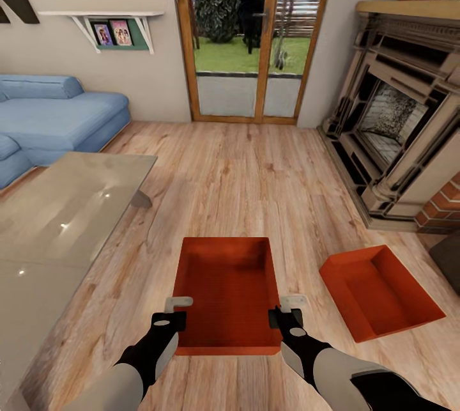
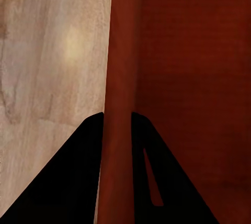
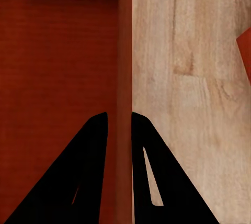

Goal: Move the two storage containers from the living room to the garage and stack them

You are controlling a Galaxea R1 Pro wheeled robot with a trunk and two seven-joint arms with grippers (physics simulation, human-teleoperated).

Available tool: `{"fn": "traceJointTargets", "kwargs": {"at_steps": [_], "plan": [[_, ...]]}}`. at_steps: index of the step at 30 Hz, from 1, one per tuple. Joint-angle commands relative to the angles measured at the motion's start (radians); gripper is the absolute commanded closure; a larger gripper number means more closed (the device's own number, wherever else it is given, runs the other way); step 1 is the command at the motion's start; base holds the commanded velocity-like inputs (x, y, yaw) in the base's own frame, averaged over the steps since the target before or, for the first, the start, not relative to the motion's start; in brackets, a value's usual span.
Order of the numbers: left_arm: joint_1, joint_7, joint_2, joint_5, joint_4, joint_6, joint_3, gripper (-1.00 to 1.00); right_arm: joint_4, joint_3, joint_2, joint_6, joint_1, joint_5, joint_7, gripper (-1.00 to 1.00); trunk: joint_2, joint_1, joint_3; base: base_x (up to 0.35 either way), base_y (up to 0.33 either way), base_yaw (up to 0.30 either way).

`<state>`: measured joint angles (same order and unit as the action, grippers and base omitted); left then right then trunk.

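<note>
**A:** Where do things stand?

**B:** In the living room. One storage container [image 1: 227, 293] is held up off the wood plank floor [image 1: 255, 181] right in front of the robot. The left gripper [image 1: 171, 320] straddles its left wall and the right gripper [image 1: 285, 317] straddles its right wall, both near the end closest to the robot.

**A:** Are they clamped on?

**B:** Both wrist views show a thin red wall running between the two dark fingers, one finger inside the box and one outside. The fingers look pressed to the wall on both sides, so I'd call each gripper closed on it.

**A:** And the second container [image 1: 380, 291]?

**B:** On the floor off to the right, near the fireplace [image 1: 390, 123], turned at an angle and well apart from the first.

**A:** So how should the carry go?

**B:** My judgement is to move both arms together, at the same rate, keeping the box level. The walls are thin and low, and both grips sit at the near end, so the far end will want to droop. Keep the spacing between the arms fixed so the walls don't flex. Keep it raised while turning, and watch the glass table [image 1: 57, 225] on the left when the base swings round.
</note>
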<state>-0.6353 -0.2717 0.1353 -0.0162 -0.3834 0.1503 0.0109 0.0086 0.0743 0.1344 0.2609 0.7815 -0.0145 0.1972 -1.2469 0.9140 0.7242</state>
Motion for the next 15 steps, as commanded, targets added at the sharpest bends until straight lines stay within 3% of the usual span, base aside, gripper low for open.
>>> {"fn": "traceJointTargets", "kwargs": {"at_steps": [1, 11, 15], "plan": [[0.0, -0.008, 0.001, 0.007, 0.001, 0.008, -0.009, 1.0, -0.003, 0.001, 0.001, 0.005, 0.001, -0.018, 0.002, 1.0, 0.007, -0.004, -0.003, 0.0, 0.0, 0.0], [0.0, -0.008, 0.001, 0.007, 0.001, 0.008, -0.009, 1.0, -0.003, 0.001, 0.001, 0.005, 0.001, -0.018, 0.002, 1.0, 0.077, -0.042, -0.034, 0.0, 0.0, 0.0], [0.0, -0.008, 0.001, 0.007, 0.0, 0.008, -0.01, 1.0, -0.003, 0.001, 0.002, 0.005, 0.001, -0.018, 0.002, 1.0, 0.077, -0.042, -0.037, 0.0, 0.0, 0.0]]}}
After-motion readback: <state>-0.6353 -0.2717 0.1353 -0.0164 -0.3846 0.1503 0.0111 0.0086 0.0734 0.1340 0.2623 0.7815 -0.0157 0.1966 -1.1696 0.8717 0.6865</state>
